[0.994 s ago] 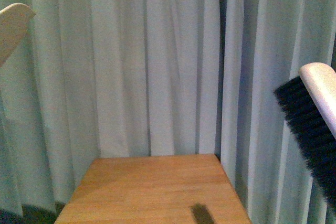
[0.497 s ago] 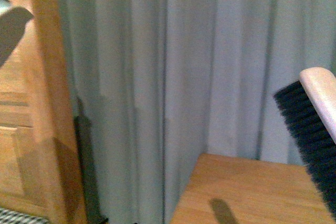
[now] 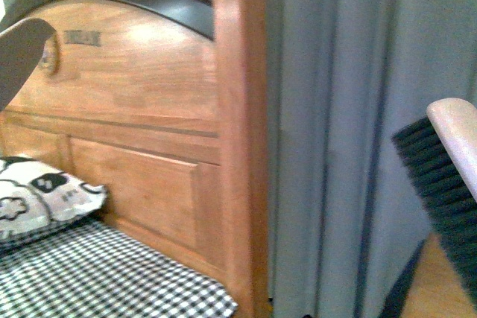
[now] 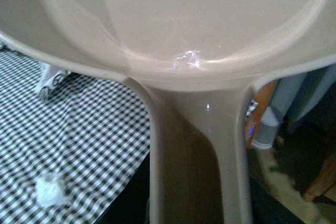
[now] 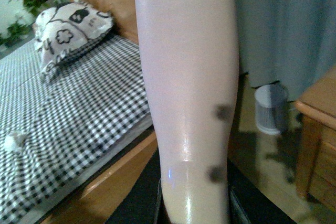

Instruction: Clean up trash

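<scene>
Honestly, the left gripper and right gripper are both clamped, on the dustpan and brush, which get cut off at the front view's upper-left and right edges, while the trash sits on the checked sheet, well apart from the pillow by the headboard.

Left gripper clasps the dustpan, right gripper the brush.
</scene>
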Available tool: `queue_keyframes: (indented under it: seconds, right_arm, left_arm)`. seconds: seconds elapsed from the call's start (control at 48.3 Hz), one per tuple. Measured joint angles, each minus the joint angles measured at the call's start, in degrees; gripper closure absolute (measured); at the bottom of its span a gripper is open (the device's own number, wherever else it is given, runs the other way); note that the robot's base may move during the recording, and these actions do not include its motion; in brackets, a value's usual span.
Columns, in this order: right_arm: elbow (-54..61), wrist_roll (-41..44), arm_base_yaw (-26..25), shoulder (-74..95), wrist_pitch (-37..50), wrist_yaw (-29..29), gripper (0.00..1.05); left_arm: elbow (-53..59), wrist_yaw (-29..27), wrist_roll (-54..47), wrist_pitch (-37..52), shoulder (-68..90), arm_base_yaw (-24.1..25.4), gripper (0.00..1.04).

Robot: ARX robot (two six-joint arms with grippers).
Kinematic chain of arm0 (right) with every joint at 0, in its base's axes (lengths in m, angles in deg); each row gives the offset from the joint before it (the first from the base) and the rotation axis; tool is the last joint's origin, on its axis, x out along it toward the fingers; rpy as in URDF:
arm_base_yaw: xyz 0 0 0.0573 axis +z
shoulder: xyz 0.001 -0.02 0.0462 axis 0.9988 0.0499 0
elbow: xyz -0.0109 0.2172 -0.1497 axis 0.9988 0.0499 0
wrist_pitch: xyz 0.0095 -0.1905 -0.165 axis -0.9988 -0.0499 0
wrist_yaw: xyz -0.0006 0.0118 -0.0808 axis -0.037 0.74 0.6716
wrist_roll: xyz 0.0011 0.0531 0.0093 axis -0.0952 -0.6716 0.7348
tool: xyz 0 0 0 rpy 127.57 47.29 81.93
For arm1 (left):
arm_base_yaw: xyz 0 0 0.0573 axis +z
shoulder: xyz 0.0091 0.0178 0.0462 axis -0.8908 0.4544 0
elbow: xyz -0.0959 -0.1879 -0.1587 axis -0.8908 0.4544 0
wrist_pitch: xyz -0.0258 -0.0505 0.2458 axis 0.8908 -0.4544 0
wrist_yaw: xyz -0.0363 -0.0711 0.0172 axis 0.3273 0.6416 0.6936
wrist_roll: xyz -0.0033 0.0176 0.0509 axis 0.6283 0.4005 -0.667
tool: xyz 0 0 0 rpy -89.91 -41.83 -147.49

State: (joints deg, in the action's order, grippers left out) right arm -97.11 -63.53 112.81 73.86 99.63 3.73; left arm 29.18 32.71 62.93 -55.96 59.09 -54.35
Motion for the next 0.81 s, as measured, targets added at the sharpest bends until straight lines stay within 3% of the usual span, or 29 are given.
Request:
queue_keyframes:
  seconds: [0.807]
  right_arm:
    - [-0.09, 0.17, -0.02, -0.02, 0.02, -0.15, 0.86]
  left_arm:
    - [0.02, -0.02, 0.02, 0.00, 0.00, 0.00, 0.81]
